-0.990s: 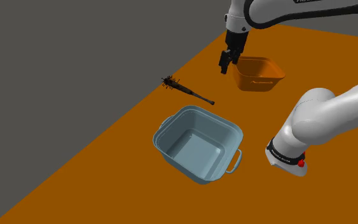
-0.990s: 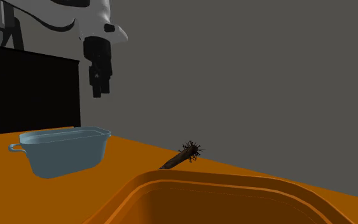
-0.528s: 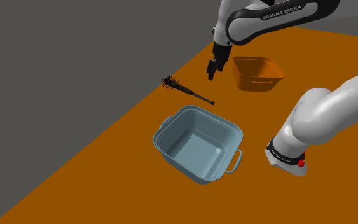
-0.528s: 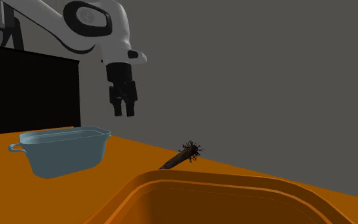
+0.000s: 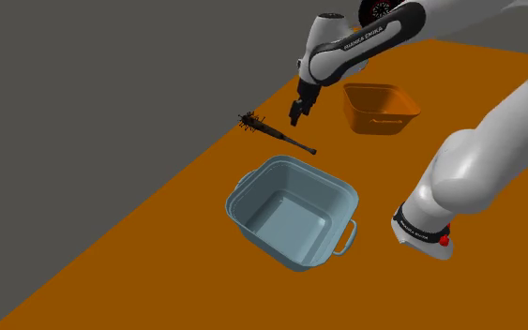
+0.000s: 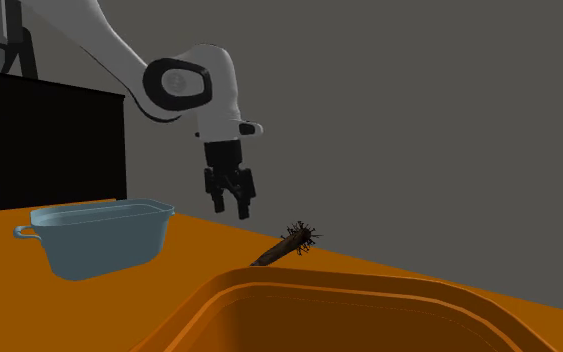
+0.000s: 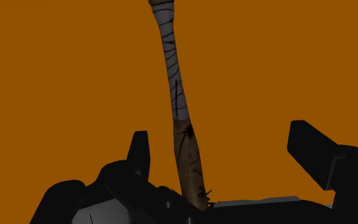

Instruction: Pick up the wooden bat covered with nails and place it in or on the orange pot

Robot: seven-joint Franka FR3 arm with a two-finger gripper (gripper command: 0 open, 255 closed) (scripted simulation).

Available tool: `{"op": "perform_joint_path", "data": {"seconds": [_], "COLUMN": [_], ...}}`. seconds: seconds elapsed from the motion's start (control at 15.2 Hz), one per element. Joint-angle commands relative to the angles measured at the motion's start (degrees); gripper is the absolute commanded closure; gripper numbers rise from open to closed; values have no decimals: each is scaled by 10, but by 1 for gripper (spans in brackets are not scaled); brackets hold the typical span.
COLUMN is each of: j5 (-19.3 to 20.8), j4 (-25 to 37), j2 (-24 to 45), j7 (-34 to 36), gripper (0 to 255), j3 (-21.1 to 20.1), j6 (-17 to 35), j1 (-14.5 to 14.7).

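Observation:
The nail-studded bat (image 5: 279, 135) lies flat on the orange table, its spiked head toward the shoulder view's left and its wrapped handle pointing past the blue-grey tub. In the second exterior view the bat (image 6: 287, 245) lies just behind the orange pot (image 6: 349, 290). My gripper (image 5: 295, 118) hangs open a little above the bat's handle half, between the bat and the orange pot (image 5: 380, 108). In the wrist view the bat (image 7: 179, 95) runs lengthwise between my spread fingers (image 7: 139, 149), closer to one of them, untouched. My gripper (image 7: 219, 130) holds nothing; in the second exterior view the gripper (image 6: 231, 208) points down.
A blue-grey rectangular tub (image 5: 292, 212) with handles stands near the stand, in front of the bat. The table's far edge (image 5: 205, 150) runs just behind the bat's head, with a grey wall beyond. The tub (image 6: 99, 238) sits at the second exterior view's left.
The gripper has travelled from beside the orange pot toward the shoulder view's left and downward, ending above the bat. The bat and both containers have not moved.

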State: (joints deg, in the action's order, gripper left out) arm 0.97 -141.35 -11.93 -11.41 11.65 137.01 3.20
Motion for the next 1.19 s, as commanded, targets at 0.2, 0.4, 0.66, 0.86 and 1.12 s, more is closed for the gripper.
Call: {"op": "perform_joint_path", "data": {"seconds": [0.2,0.4,0.66,0.86,1.12], "j5": [-89,-157,-203,-217,-229], "j4": [53,96,126,131,136], "j2": [121,192,245,268,287], "j7": [-93,-157,-199,-209,-218], "gripper": [0,0,0,0,0], "j3": [19,13,-2,-9,-16], "j6": [82,113,137,154,167], "j1": [14,9,-2,-5,-8]}}
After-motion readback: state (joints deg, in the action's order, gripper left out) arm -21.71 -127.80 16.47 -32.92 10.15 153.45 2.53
